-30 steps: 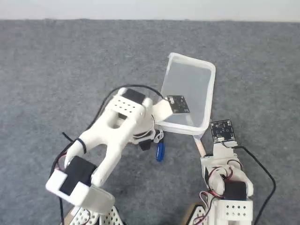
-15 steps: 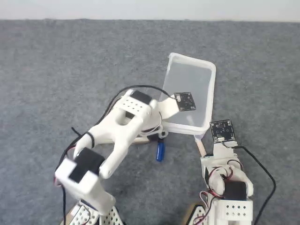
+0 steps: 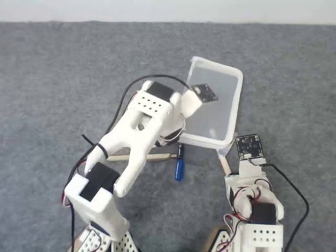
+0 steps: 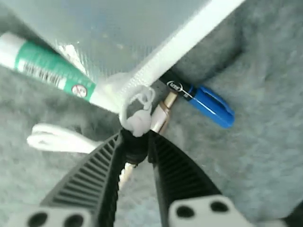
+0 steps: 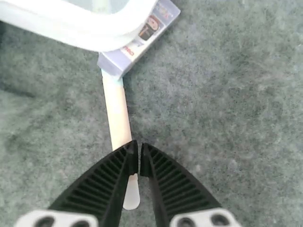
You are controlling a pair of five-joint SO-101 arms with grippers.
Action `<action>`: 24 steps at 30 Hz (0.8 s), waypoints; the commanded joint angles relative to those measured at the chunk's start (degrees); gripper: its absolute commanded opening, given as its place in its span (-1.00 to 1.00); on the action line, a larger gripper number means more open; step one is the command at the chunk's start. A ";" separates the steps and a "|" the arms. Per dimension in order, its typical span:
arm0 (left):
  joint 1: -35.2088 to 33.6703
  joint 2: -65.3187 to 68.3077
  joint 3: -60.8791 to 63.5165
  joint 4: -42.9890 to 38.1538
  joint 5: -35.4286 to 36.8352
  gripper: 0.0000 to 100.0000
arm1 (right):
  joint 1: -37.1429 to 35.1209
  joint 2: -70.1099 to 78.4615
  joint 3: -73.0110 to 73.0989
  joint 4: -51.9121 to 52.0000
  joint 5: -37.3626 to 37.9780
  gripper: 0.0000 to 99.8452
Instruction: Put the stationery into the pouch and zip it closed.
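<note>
Both left fingers (image 4: 118,147) clench a white cable bundle by the clear pouch (image 3: 223,97), which lies toward 1 o'clock on the bench (image 3: 52,79), a blue pen (image 3: 179,169) at its 7 o'clock. The right fingers (image 5: 134,151) are pressed together above a wooden stick (image 5: 116,111).

1 overhead, 2 close on pouch (image 3: 223,105)

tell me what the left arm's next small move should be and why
Probably carry the white cable bundle towards the pouch. The left gripper has its jaws shut on that bundle, and the blue pen and a wooden stick lie outside the pouch, so it likely needs filling before it is zipped closed.
</note>
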 commanded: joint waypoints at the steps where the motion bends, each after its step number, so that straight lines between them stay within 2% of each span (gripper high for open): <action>1: 0.62 -3.25 -7.52 4.48 9.67 -0.97 | -0.22 -1.01 1.23 -0.22 0.00 -0.99; 3: 0.53 -3.16 -10.07 6.24 14.68 -0.97 | -0.22 -1.01 1.23 -0.22 0.00 -0.99; 9: 0.62 -3.16 -15.08 9.67 20.13 -0.95 | -0.22 -1.01 1.23 -0.22 0.00 -0.99; 13: 2.20 -3.16 -14.55 9.76 24.53 -0.72 | -0.22 -1.01 1.23 -0.22 0.00 -0.99; 17: 5.45 -3.78 -14.20 9.85 32.53 -0.43 | -0.22 -1.01 1.23 -0.22 0.00 -0.99; 24: 7.30 -8.53 -15.69 9.85 35.16 -0.39 | -0.22 -1.01 1.23 0.04 0.00 -0.99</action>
